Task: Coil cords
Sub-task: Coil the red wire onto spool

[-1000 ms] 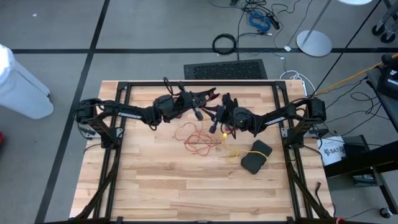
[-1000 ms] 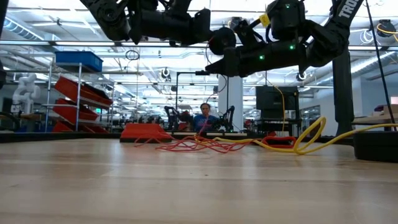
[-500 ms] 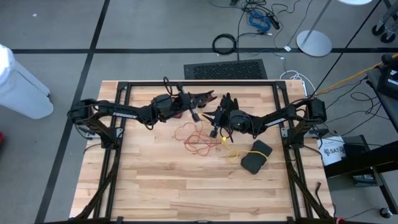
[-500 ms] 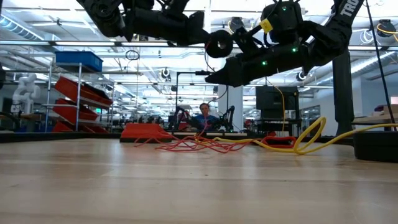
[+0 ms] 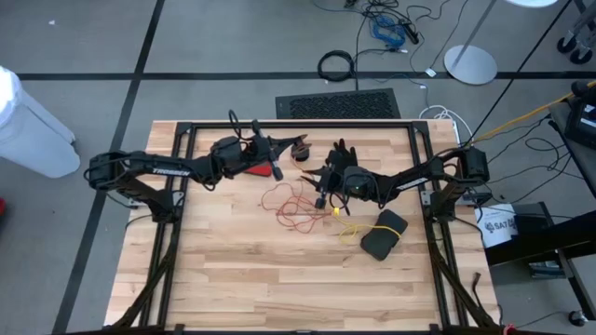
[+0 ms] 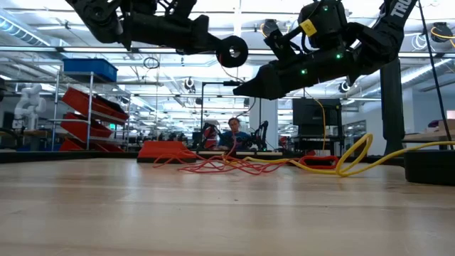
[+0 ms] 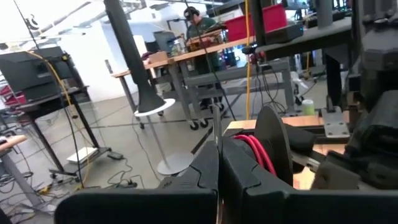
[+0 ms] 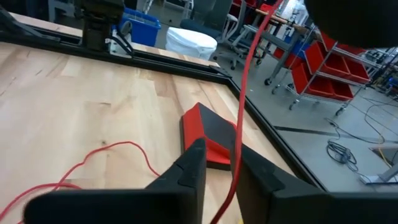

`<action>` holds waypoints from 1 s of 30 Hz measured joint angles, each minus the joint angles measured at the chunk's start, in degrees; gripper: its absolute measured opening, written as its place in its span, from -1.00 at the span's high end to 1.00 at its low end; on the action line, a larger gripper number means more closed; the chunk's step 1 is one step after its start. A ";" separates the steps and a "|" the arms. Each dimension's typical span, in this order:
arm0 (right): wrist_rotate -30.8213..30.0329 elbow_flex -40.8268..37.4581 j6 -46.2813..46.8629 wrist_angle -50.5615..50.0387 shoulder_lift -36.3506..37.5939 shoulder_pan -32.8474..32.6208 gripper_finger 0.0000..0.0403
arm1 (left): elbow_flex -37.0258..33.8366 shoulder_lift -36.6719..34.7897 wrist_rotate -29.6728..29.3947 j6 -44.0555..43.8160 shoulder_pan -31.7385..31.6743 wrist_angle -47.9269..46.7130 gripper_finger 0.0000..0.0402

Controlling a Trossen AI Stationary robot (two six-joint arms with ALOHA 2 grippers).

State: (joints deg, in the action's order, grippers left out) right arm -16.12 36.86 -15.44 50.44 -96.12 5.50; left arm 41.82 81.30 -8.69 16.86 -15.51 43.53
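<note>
The left gripper (image 5: pixel 277 160) hangs above the far part of the table (image 5: pixel 233 279), its fingers pressed together on a small round black reel (image 6: pixel 232 51) wound with the red-orange cord (image 5: pixel 291 207). Holding the reel aloft this way probably lets the cord run freely up to it for winding. In the left wrist view the red turns sit against the reel's black disc beside the closed fingers.

The right gripper (image 5: pixel 321 182) hovers near the middle, close to the left one. Its fingers (image 8: pixel 186 169) sit narrowly apart with the red-orange cord passing between them, seemingly as a guide that keeps the strand lined up. Whether they actually pinch the cord cannot be told.

Most of the red-orange cord lies in a loose tangle on the table below both grippers. The yellow cord (image 5: pixel 346 228) rests just beside it, running towards a black pouch (image 5: pixel 383 234). A red wedge-shaped block (image 8: pixel 208 142) lies near the far edge, beneath the left arm.

The black frame rail (image 5: pixel 298 125) along the far edge bounds that side. The near half of the table offers open room, while the two grippers have little space between them
</note>
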 joint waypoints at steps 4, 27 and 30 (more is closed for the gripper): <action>0.15 0.00 0.36 -0.24 0.00 0.00 0.60 | -0.26 -0.33 2.34 -0.02 0.00 -0.04 1.00; 2.77 0.00 1.12 -1.58 0.13 1.57 0.34 | -0.26 -0.33 5.35 -0.02 -0.61 -1.10 1.00; 2.75 0.00 1.23 -2.10 0.15 1.59 0.34 | -0.26 -0.33 5.33 0.01 -0.66 -1.27 1.00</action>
State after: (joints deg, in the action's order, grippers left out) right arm -13.37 36.86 -14.21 48.34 -95.96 7.08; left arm 41.56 80.97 -3.36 16.87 -16.16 42.26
